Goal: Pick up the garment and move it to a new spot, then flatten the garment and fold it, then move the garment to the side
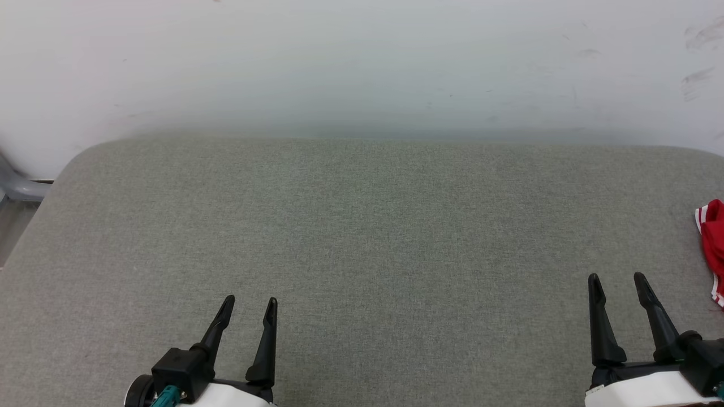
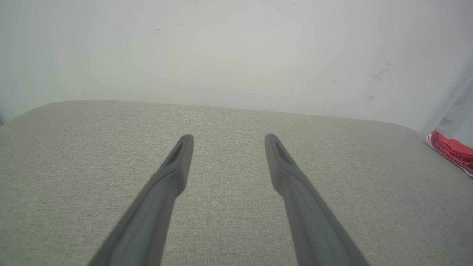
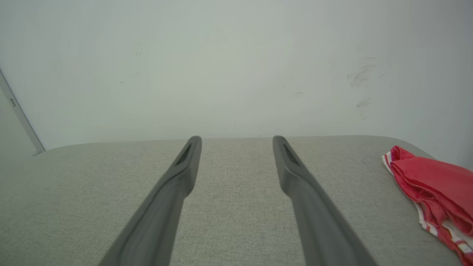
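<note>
Your left hand point(image 1: 250, 301) sits at the lower left of the head view. It is open, with its two dark fingers point(image 1: 264, 339) spread apart and grey tabletop point(image 1: 362, 237) showing between them. In the left wrist view this hand point(image 2: 228, 137) points across the cloth-covered surface toward the pale wall point(image 1: 362, 68), and its tips are above the surface rather than on it, as far as you can tell. The stretch of tabletop between your two hands is plain grey weave. Your right hand point(image 1: 617, 277) is at the lower right. It is open as well, fingers parted and pointing toward the wall, and the right wrist view shows the same spread over the fabric point(image 3: 237, 138). The garment point(image 1: 714, 237) lies to the right of your right hand and a little ahead of its fingertips. It is near that hand without touching it, and well apart from your left hand. It is a bunched red jersey with red-and-white striped trim point(image 3: 432, 177), lying on the tabletop at its right edge and partly cut off by the frame.
</note>
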Robot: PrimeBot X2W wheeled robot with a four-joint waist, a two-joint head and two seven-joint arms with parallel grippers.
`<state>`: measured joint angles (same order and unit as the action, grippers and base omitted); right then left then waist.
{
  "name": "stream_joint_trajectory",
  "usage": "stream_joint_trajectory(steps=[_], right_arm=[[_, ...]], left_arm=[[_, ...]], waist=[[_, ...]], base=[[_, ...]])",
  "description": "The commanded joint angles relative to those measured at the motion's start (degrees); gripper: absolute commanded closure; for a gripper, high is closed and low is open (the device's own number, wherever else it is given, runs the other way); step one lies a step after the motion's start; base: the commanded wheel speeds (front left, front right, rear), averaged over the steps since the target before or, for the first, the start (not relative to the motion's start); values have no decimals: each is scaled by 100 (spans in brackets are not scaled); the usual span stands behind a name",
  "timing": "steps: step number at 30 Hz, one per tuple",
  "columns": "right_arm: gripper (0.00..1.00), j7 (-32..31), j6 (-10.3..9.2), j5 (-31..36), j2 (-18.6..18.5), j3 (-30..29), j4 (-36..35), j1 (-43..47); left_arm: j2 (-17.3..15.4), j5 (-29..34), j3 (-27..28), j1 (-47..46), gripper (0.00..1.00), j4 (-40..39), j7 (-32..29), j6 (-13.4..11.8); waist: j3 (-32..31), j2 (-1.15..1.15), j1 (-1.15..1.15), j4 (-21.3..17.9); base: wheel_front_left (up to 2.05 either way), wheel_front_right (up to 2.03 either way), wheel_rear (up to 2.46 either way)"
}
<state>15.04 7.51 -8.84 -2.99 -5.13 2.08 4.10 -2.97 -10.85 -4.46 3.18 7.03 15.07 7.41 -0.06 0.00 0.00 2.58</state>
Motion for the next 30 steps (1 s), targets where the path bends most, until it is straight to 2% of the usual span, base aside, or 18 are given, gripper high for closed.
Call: stream_joint_trajectory(steps=[1, 30], right_arm=[[0, 16, -5, -4, 20, 1, -10, 2], [0, 16, -5, -5, 22, 101, 4, -38]], left_arm=[[6, 41, 4, -13, 0, -36, 12, 10], [10, -38, 10, 24, 0, -171, 12, 10]], waist=[[6, 0, 0, -3], [24, 0, 0, -3]], base=[[0, 0, 0], [0, 0, 0]])
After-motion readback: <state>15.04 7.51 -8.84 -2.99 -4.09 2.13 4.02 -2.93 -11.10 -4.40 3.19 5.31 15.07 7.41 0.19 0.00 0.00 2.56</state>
